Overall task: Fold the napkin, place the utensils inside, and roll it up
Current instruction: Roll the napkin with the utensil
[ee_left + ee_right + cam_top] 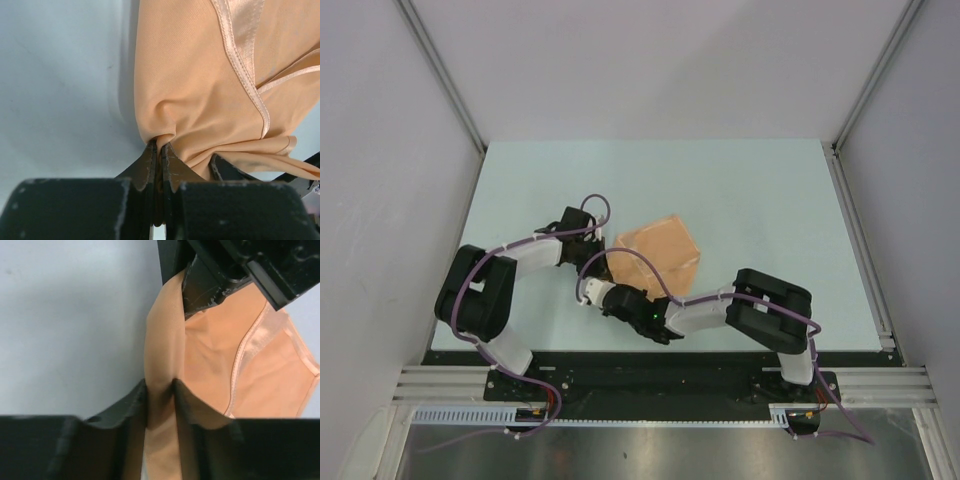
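While both grippers pinch the napkin (658, 255), it lies bunched near the centre of the bench (750, 190), slightly toward 6 o'clock. Left gripper (159, 146): jaws all but closed on a small tuck at the cloth's 9 o'clock edge. Right gripper (160, 387): clamped on a thicker fold at 7 o'clock. No utensil visible. Risk: the left's thin bite may slip under tension, dropping that edge. The two sit close together, so uneven pulls could skew the fold or make them collide.
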Robot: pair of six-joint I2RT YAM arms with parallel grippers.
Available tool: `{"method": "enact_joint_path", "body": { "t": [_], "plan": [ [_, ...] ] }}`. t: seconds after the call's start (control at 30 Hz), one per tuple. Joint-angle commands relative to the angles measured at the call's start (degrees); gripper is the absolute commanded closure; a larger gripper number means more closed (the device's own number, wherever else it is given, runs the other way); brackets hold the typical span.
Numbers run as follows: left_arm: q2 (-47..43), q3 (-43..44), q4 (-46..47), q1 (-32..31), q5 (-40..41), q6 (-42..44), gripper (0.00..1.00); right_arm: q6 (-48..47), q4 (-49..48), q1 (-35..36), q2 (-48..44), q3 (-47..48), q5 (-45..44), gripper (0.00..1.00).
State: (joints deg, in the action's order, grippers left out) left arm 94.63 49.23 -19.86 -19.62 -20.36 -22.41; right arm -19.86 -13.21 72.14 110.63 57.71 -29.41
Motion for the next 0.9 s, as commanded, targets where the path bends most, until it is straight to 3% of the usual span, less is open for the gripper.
{"method": "enact_joint_path", "body": {
  "t": [0.0,0.1,0.13,0.17,0.23,0.33,0.53,0.73,0.87],
  "plan": [
    [1.1,1.0,-2.9,0.3,-0.9,2.0,0.95,5.7,8.3,-3.4,-0.6,1.0,10.1,0.78],
    [0.7,1.7,-2.4,0.4,-1.2,1.5,0.76,9.1,12.1,-5.7,-2.7,1.5,18.9,0.88],
    [0.5,2.1,-1.9,0.5,-1.0,1.3,0.62,9.7,12.8,-6.4,-3.1,1.5,21.2,0.90],
    [0.1,2.3,-1.8,0.6,-0.8,1.1,0.57,10.3,15.1,-6.9,-3.6,2.0,23.5,0.95],
    [-0.3,2.8,-0.9,1.1,-0.4,0.4,0.39,12.5,16.7,-9.1,-4.5,2.7,31.0,0.96],
    [-0.8,2.5,1.1,3.4,0.2,-1.1,0.25,14.8,18.6,-11.6,-5.1,3.5,38.4,0.98],
    [-5.4,-1.8,5.6,6.5,6.3,-4.9,0.11,18.1,21.8,-15.5,-4.6,6.2,50.2,1.00],
    [-16.2,-11.8,13.2,7.0,13.8,-9.7,0.09,20.7,27.0,-19.5,-2.2,11.0,63.6,1.00],
    [-23.7,-19.4,21.9,6.8,10.3,-9.1,0.10,20.9,31.4,-21.1,2.0,15.4,70.0,1.00]
  ]
}}
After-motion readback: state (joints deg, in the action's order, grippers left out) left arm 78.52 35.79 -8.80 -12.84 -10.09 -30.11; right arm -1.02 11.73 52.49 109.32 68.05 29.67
